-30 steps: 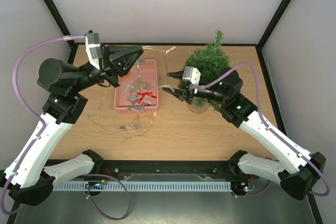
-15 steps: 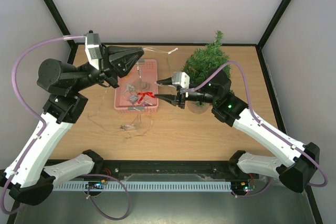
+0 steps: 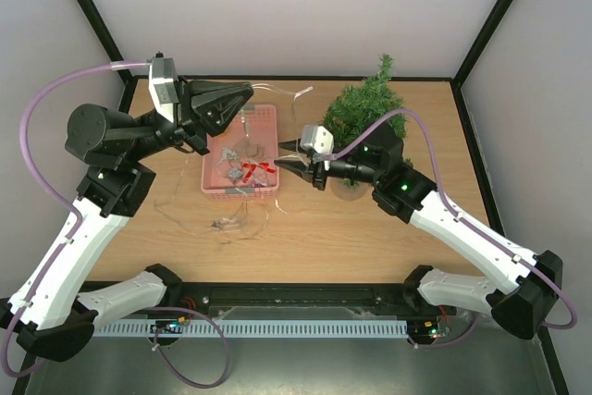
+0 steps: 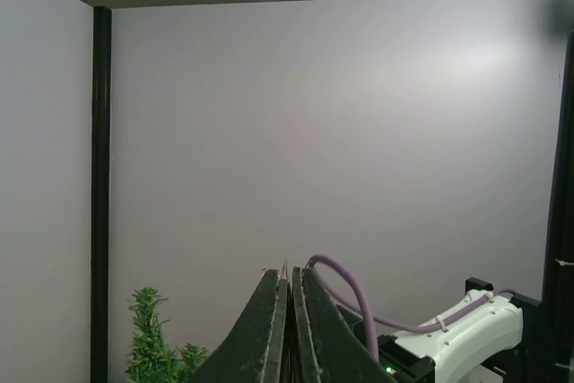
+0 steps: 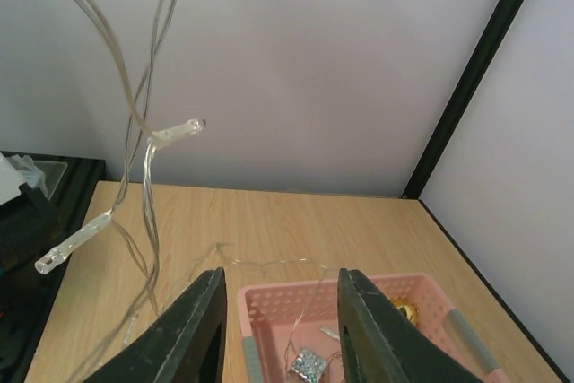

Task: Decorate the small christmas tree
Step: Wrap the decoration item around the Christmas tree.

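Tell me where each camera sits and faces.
Top external: overhead, near side, looking down on table, left gripper, right gripper, pink basket, small christmas tree.
Left wrist: raised, facing the right side wall; left gripper shut.
Right wrist: facing across the table; light string ahead, right gripper open.
Shared: top external and right wrist show the pink basket.

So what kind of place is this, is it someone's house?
Probably not a house: it looks like a robot test booth. Plain grey walls in a black frame, and two robot arms mounted in front of a wooden table.
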Motion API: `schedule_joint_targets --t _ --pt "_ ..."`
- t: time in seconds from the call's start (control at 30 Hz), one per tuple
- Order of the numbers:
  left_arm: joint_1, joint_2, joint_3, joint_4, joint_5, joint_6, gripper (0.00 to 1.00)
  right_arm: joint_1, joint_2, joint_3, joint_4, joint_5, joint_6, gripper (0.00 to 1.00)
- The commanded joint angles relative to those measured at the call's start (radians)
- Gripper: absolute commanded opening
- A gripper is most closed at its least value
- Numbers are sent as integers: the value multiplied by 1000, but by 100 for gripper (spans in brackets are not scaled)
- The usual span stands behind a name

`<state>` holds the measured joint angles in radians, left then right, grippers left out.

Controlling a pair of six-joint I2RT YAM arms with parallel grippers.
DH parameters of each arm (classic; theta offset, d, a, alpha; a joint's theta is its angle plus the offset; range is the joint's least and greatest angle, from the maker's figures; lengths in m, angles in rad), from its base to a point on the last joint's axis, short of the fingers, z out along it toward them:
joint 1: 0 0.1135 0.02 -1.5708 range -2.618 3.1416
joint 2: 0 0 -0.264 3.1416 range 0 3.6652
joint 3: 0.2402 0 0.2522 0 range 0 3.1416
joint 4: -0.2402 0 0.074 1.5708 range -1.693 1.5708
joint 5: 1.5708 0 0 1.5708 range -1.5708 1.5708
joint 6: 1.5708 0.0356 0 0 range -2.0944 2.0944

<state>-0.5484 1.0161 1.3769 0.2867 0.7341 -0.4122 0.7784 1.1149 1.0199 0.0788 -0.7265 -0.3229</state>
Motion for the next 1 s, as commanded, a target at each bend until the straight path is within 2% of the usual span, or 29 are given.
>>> schedule_joint_targets --t 0.0,0.37,0.57,0.7,0.8,0.97 --pt "5 -5 -1 57 10 -4 3 5 14 25 -18 -3 22 35" --pt "4 1 -12 72 8 -3 3 5 18 -1 29 -94 123 33" --pt "5 0 -16 62 5 10 2 4 3 11 -1 -28 140 33" --pt "5 6 -12 47 -4 24 2 5 -11 43 -91 22 157 34" --pt "4 10 -12 48 -2 26 2 5 -44 34 -127 21 170 34" --pt "5 7 -28 59 -4 24 2 5 -112 -23 -82 -31 228 36"
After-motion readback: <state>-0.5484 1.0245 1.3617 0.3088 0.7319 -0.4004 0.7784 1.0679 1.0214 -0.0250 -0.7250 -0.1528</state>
